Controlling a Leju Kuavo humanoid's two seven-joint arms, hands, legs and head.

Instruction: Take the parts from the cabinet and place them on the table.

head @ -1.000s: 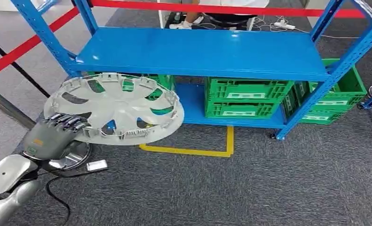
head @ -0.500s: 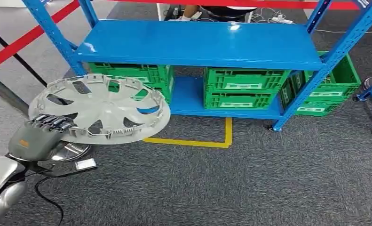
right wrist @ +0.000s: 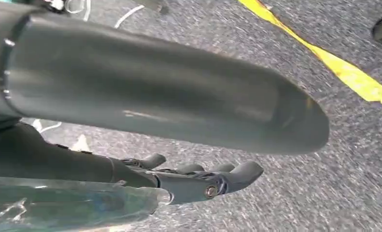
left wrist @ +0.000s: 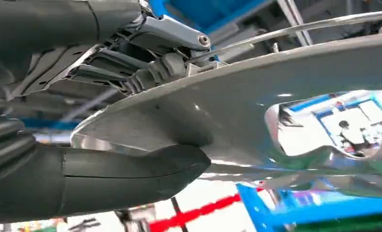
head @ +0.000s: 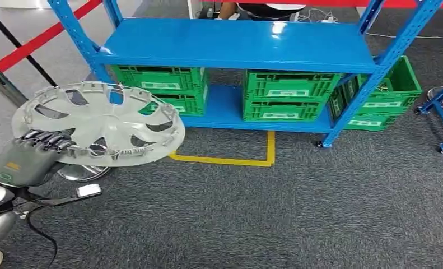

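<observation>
The left hand (head: pixel 23 162) grips the silver hubcap (head: pixel 98 123) by its near rim, thumb beneath and fingers (left wrist: pixel 152 77) above, holding it over the carpet in front of the blue shelf rack (head: pixel 236 45). The right hand (right wrist: pixel 198 179) hangs with fingers spread, holding nothing.

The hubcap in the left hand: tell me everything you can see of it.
The hubcap is a round, silver-grey wheel cover, plastic by its look, with curved spokes, open cutouts between them and small clips along its rim. It is held off the floor, tilted a little, in front of the blue rack's left end. The left hand grips its near edge, fingers over the top. In the left wrist view the thumb presses under the rim. Nothing else touches it.
</observation>
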